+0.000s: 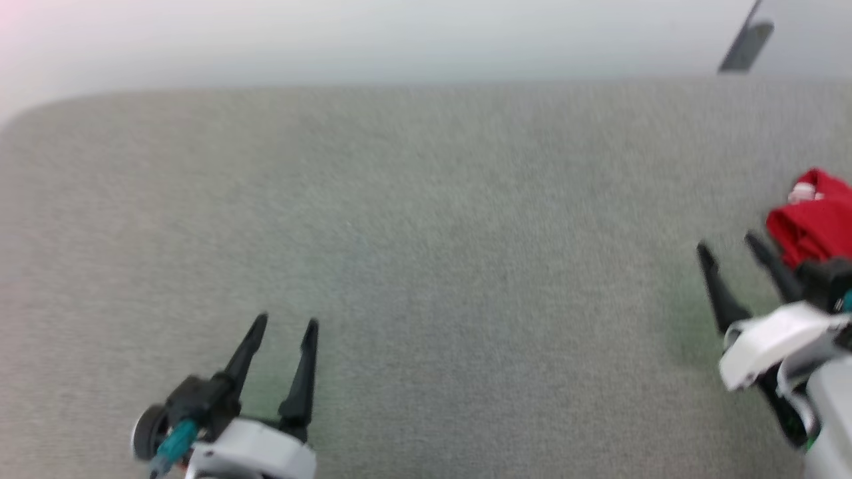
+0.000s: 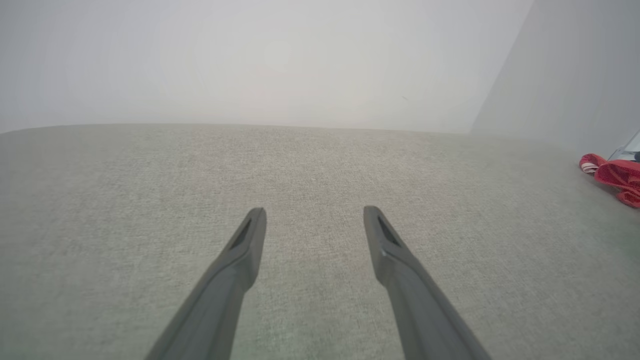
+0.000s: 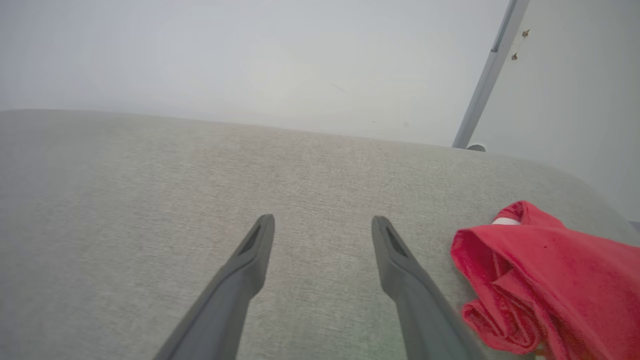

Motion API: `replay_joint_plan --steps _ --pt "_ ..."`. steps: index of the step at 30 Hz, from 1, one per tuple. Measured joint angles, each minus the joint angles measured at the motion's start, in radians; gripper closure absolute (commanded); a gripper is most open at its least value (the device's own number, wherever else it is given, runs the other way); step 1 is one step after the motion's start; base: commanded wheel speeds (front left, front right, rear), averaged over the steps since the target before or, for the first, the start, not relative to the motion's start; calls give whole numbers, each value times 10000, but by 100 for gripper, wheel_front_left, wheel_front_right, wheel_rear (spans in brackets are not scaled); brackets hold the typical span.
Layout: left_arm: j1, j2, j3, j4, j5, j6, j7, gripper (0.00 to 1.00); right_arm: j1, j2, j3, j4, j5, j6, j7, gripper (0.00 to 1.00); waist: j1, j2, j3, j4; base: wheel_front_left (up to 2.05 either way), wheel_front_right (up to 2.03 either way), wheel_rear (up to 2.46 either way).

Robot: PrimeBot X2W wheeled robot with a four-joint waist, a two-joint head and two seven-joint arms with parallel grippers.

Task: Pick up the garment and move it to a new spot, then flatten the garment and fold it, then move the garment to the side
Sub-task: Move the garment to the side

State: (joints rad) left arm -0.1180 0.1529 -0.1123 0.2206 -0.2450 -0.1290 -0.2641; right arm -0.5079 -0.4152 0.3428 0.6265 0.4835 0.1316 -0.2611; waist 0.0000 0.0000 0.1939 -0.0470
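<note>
Garment (image 1: 815, 223) bunched in a red heap at the far right edge of the grey padded surface (image 1: 426, 233), a scrap of white trim showing at the top of the heap. Creased and rumpled, not spread flat, with no neat fold to make out and no lettering on show. Left gripper (image 1: 286, 322) over the near left part of that surface, fingers spread wide, nothing between them. Right gripper (image 1: 727, 243) over the near right part of the surface, likewise spread wide and empty, one finger just beside the red cloth; touching or apart, cannot tell, the head view being blurred. As for progress: heap off at the side of the surface, which matches the closing words of the task, yet too rumpled to pass for a flattened, squarely folded piece. Fits two readings — a crumpled heap at the edge, to be lifted to a new spot, or a loose bundle set aside at the end. Cannot settle between them from this one look; either way, no cloth in either claw.
</note>
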Motion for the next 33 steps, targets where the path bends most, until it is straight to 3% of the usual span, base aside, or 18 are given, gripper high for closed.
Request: replay_joint_plan --steps 13,33 --pt "1368 180 786 -731 -198 0 0 0 2320 849 -1737 -1956 -965 0 -2 0 0 1 -1887 579 0 0 0" --pt "2622 23 1095 -1837 -209 0 0 0 4277 1494 -3482 -4188 -1749 -2 75 0 0 1 -2376 735 0 0 0"
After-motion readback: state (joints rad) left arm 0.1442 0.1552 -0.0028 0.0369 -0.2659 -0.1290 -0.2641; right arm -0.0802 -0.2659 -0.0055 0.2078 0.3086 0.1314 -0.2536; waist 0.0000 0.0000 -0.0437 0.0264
